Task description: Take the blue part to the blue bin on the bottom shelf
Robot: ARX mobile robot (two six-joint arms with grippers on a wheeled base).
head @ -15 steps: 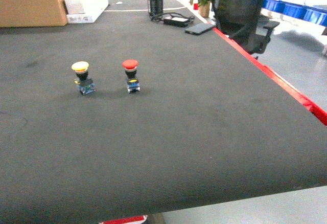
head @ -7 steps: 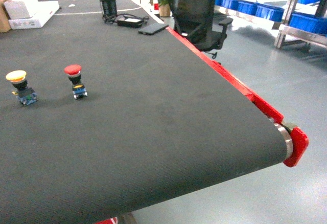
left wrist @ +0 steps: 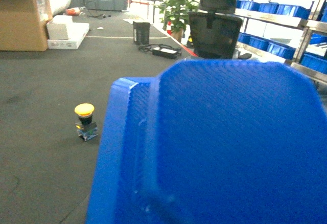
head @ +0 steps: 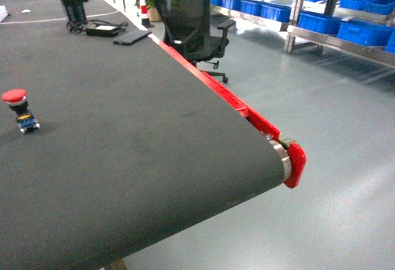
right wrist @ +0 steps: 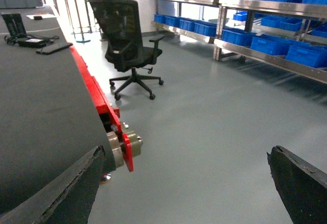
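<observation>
Two dark fingers of the right gripper stand at the lower corners of the right wrist view, spread wide and released, with nothing but bare floor between them; this hand carries nothing and touches nothing. Of the left gripper no jaw is visible: the blue part, a broad moulded plastic piece with a ribbed face, fills most of the left wrist view and hides them, so whether they are clenched cannot be told. Its closeness to the lens and its place above the black belt suggest, as a judgement, that it is being carried by that arm rather than resting on the surface. Beside it on the belt stands a yellow-capped push button, upright and apart from the part; a red-capped push button stands upright near the left edge of the head view. Beyond the belt's red side rail and an office chair, well apart across open floor, runs the steel rack, whose bottom shelf holds a row of blue bins. The head view faces that rack, probably because the part must be delivered there; neither gripper appears in it.
</observation>
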